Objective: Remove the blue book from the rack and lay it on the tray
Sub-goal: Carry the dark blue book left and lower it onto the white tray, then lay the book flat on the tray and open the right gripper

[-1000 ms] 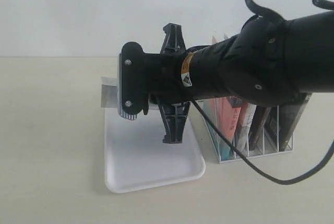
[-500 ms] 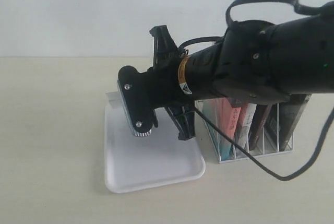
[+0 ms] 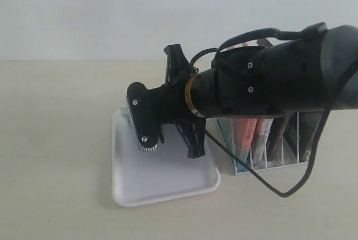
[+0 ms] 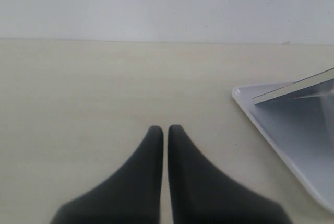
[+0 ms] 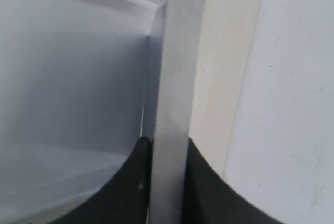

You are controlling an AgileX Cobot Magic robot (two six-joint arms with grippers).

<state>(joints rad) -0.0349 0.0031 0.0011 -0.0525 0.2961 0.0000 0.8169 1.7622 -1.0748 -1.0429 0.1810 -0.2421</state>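
1. Right gripper (image 5: pixel 168 148): jaws narrow, clamped on the blue book (image 5: pixel 177 72), which juts ahead of the fingertips edge-on.
2. Position: the book hangs aslant over the tray (image 4: pixel 245 104), which lies beneath the gripper. Whether its low end touches the tray cannot be told. The rack (image 3: pixel 279 159) stands behind the wrist, just beside the tray.
3. Hazard A: released at this tilt, the book would probably drop or slide down into the tray, because its low end is over the tray floor.
4. Hazard B: the grip seems to take only a strip near one edge, so the book may pivot. Pressing down could shove the tray.
5. Appearance: only pale page edges and a washed-out bluish-grey face show. The cover design is not visible.
6. Left gripper (image 4: pixel 165 130): fingers together, empty, with the tray ahead and off to one side.
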